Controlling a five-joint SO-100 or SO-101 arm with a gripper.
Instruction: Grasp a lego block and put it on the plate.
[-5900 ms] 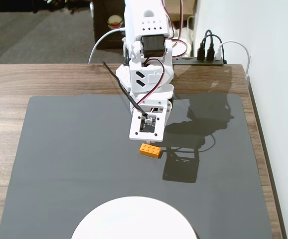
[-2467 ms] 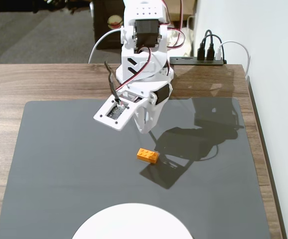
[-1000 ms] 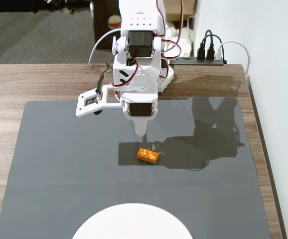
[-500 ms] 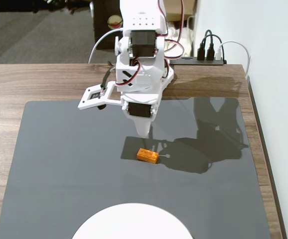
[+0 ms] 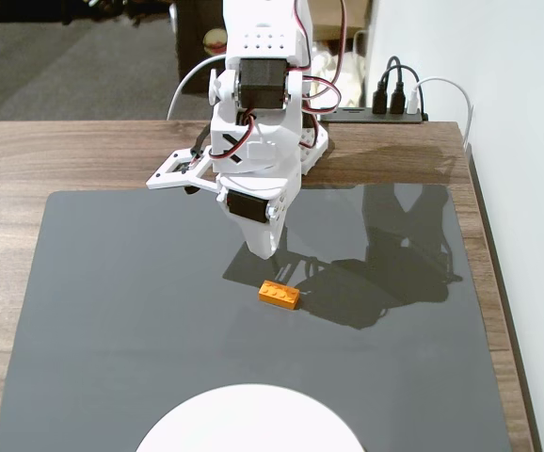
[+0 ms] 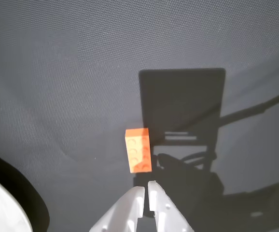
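One lego block (image 5: 280, 295), one plate (image 5: 250, 422)

Home desk — wooden tabletop (image 5: 84, 155), power strip (image 5: 385, 115), carpeted floor (image 5: 65, 56).

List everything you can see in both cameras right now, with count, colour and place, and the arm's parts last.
lego block: one, orange, on the grey mat, just ahead of the fingertips
plate: one, white, at the bottom edge of the fixed view, partly cut off
mat: one, dark grey, covering most of the table
table: one, brown wood
power strip: one, black, at the table's far edge, with plugs in it
arm: one, white
gripper: one, white, fingertips almost touching, above the mat, holding nothing
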